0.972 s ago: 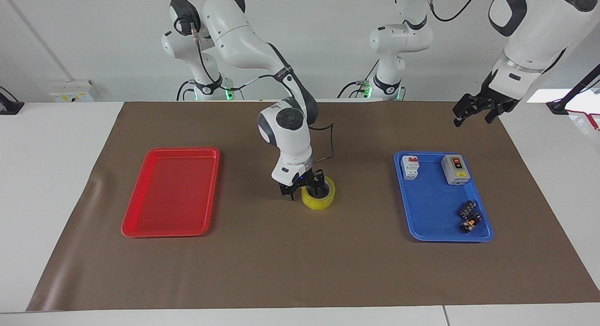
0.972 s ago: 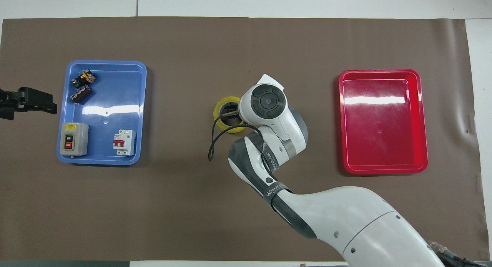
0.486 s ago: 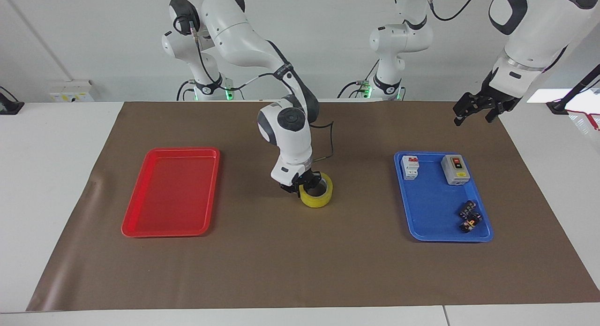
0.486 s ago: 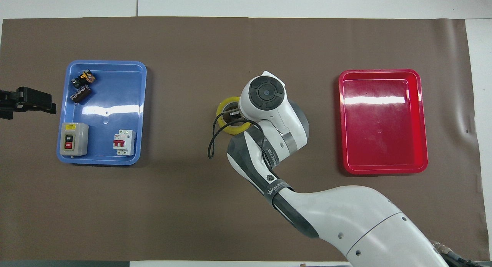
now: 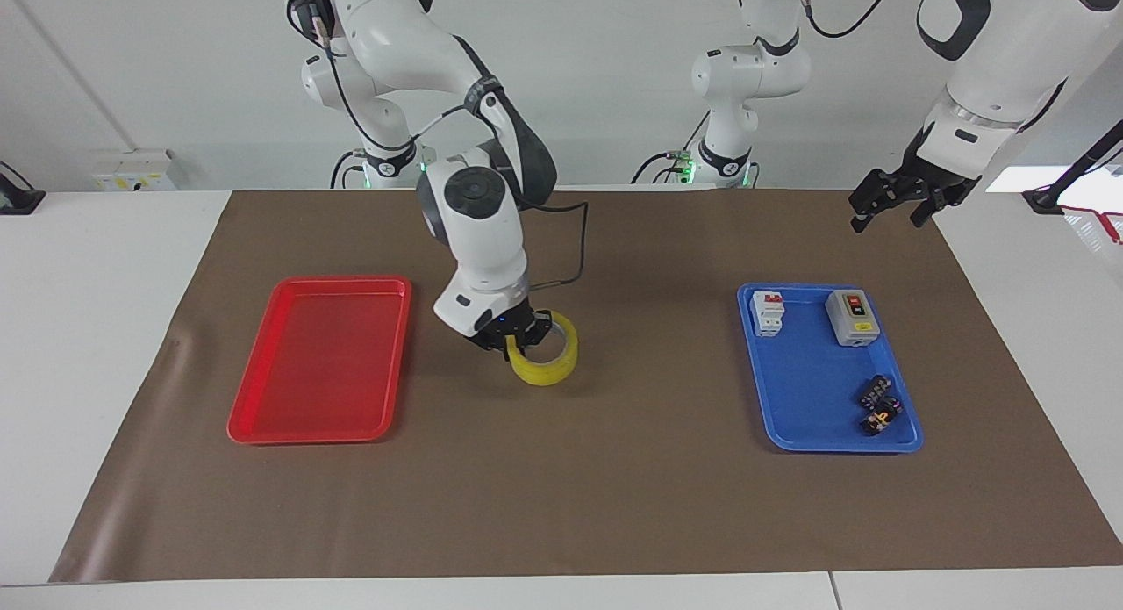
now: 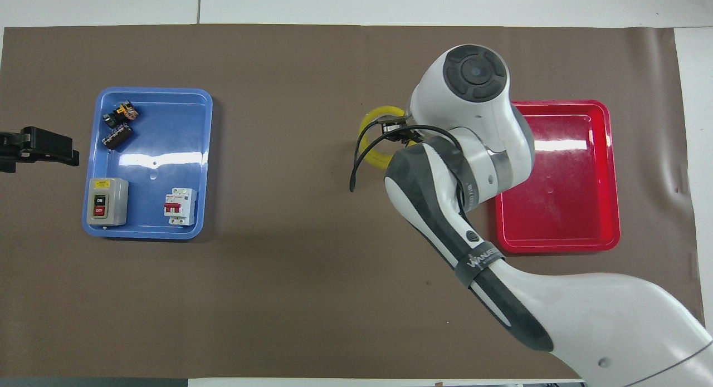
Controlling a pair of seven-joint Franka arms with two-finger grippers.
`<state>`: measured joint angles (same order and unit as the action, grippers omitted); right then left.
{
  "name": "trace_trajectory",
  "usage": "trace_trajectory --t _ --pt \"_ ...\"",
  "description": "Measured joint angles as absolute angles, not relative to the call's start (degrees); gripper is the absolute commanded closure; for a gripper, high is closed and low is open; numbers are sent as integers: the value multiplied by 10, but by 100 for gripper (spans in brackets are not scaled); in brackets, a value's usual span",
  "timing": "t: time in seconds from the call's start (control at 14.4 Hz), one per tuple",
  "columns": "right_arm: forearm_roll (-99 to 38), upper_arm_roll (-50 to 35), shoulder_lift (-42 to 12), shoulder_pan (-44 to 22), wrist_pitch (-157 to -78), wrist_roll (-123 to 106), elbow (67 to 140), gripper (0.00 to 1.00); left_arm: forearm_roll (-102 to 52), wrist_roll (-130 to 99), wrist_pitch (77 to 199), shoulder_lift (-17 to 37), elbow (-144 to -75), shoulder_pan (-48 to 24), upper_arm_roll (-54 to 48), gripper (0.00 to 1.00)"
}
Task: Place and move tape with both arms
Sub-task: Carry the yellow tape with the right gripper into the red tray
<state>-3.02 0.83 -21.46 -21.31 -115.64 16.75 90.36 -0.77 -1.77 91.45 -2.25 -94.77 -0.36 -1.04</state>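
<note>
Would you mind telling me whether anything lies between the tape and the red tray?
Nothing visible does. The right end effector holds the tape above bare brown mat, beside the red tray; the left end effector waits clear of that stretch.

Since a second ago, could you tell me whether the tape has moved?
Yes. The right gripper holds the tape lifted and tilted over the mat, closer to the red tray than before. The left gripper waits.

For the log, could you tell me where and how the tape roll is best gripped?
Grip the ring wall of the tape from above, one finger in the core hole, one outside. The right gripper holds it that way now; the left gripper waits.
</note>
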Motion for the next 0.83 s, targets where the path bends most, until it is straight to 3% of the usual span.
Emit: trace_trajectory --t 0.42,0.69,0.83 --pt "-31 11 -166 -43 -1144 -101 990 100 -8 -15 914 -23 -948 -4 -10 0" --pt "-31 12 -142 35 -1265 -243 1120 100 -8 -15 914 -23 -948 -4 -10 0" --pt "-31 12 -130 52 -1286 -269 1157 100 -8 -15 914 -23 -948 -4 -10 0"
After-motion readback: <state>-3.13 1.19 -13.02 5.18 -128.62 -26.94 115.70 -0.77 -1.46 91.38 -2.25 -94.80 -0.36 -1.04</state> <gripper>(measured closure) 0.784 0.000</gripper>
